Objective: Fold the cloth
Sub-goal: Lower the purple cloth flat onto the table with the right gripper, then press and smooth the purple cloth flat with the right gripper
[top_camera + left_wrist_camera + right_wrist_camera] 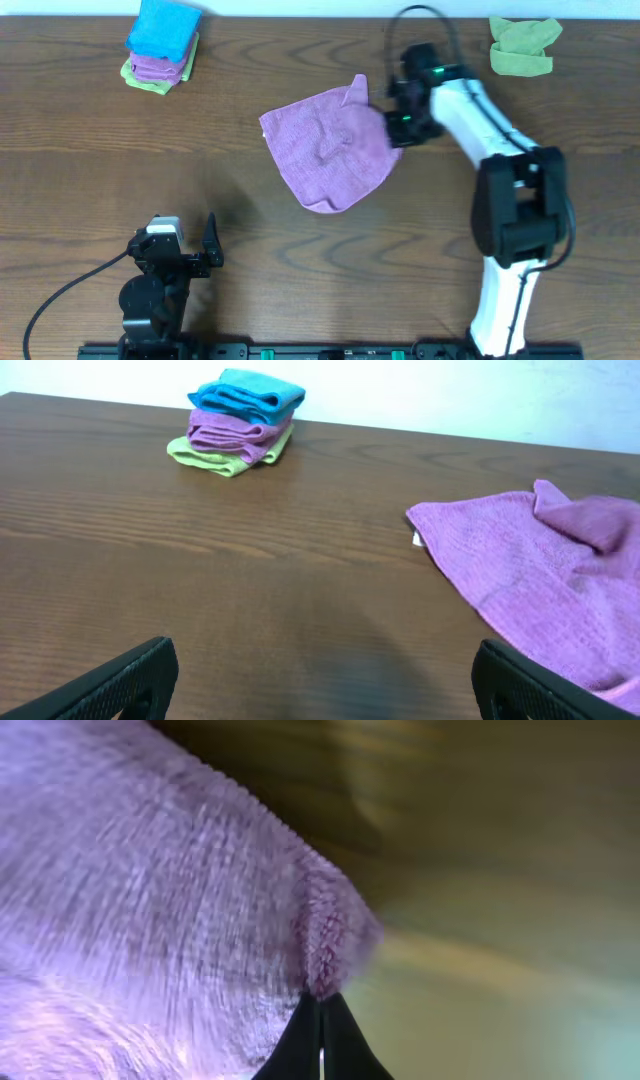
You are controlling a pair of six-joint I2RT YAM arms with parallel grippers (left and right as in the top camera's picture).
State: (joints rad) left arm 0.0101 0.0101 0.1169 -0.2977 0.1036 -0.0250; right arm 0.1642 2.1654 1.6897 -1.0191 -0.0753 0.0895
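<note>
Two arms share a brown wooden table (80, 150), and only one of them is at the work. The purple cloth (328, 148) lies open and slightly rumpled at the table's middle, a rough rounded square turned on the diagonal with no strong long axis. One far corner is flipped up beside the arm.

The right gripper (402, 122) sits at the cloth's right edge. Its wrist camera, though blurred, shows the two dark fingertips (306, 1042) pressed together with a ridge of purple pile pinched between them, so it appears clamped on that edge. From this grip the whole cloth spreads away to the robot's left, toward the table's centre.

The left gripper (185, 255) rests well apart at the near left side, fingers spread wide and holding nothing. In its view the cloth lies ahead and to the right.

The fold probably turns on this: the pinched right edge must travel leftward over the cloth to meet the opposite edge, and the right arm is far nearer.

A stack of folded cloths (160, 45) sits in the far left corner, and a crumpled green cloth (524, 46) sits far right.
</note>
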